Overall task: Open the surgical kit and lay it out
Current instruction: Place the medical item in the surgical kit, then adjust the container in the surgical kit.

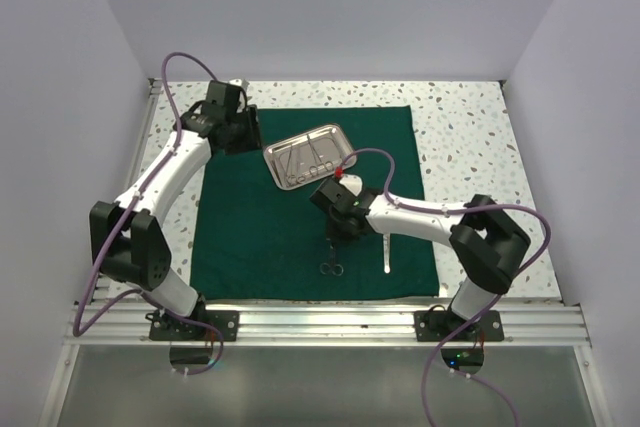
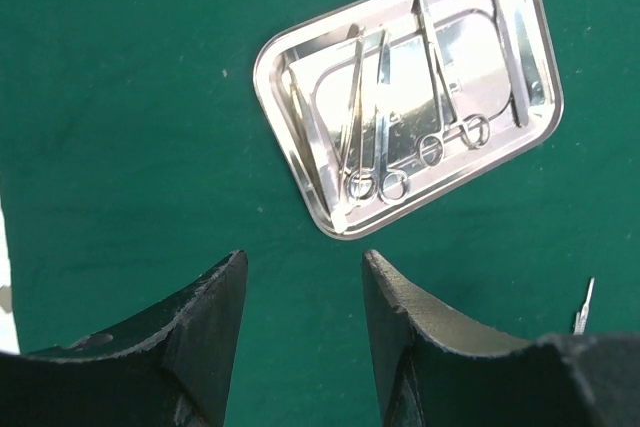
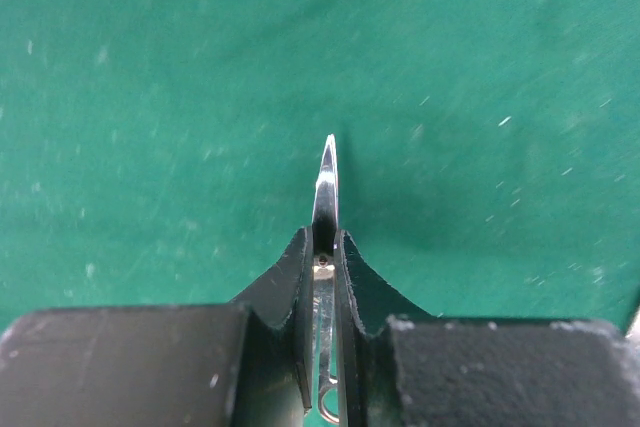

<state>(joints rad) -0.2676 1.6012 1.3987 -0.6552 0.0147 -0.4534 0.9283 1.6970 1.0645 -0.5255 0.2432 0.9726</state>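
Speckled tabletop [image 1: 470, 127], white walls. Green cloth [image 1: 250, 237] is already spread flat. A scalpel handle is laid out; scissors [image 1: 332, 267] are pinched by the right tool [image 3: 325, 237]. Other instruments [image 2: 400, 137] are left in the tray [image 2: 300, 172]. The left tool [image 2: 305, 265] is held partly open, empty.

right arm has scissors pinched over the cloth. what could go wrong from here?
The right end effector grips the slim steel scissors by a thin edge; they could swivel or slip out. The slim steel scalpel handle lies nearby on the dark green cloth wrap; setting down carelessly might knock it.
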